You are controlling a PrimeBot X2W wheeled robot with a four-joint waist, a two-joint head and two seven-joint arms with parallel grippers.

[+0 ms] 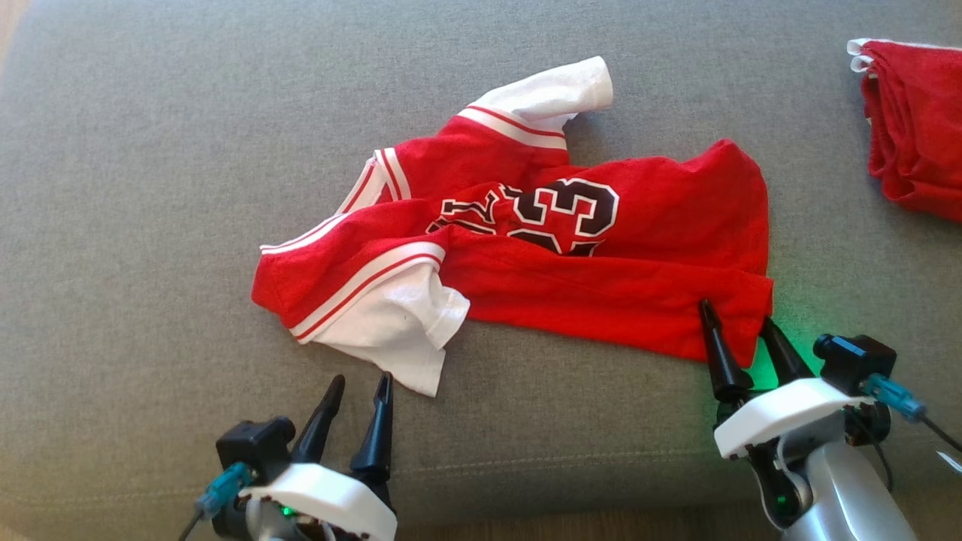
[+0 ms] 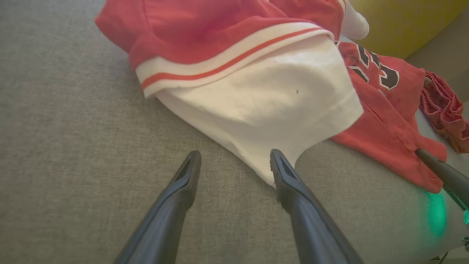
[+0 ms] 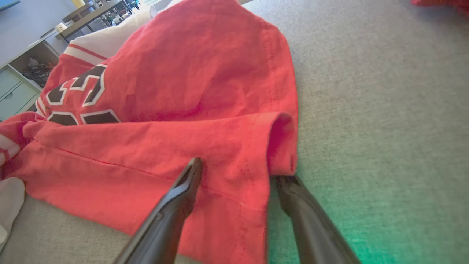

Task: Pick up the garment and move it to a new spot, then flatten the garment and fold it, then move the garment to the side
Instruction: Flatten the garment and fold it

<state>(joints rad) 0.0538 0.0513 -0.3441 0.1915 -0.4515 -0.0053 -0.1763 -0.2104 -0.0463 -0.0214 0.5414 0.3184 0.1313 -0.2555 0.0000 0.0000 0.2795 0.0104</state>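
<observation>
The garment [image 1: 564, 248], a red jersey with black numerals and white sleeves, lies crumpled on a grey cushion [image 1: 150, 188]. My left gripper [image 1: 362, 378] stands open just in front of the near white sleeve [image 1: 391, 323]. In the left wrist view the sleeve's corner [image 2: 263, 99] hangs by the left gripper's [image 2: 235, 154] right fingertip. My right gripper [image 1: 736, 313] is open at the jersey's near right hem corner. In the right wrist view one finger [image 3: 187, 183] lies over the red cloth [image 3: 205, 91], the other just beyond the corner, with the hem between the right gripper's open fingers.
A second red cloth [image 1: 913, 128] lies bunched at the far right of the cushion. The cushion's front edge runs just behind both wrists. Bare grey fabric stretches to the left and far side. Shelves and drawers [image 3: 22, 84] stand beyond the cushion.
</observation>
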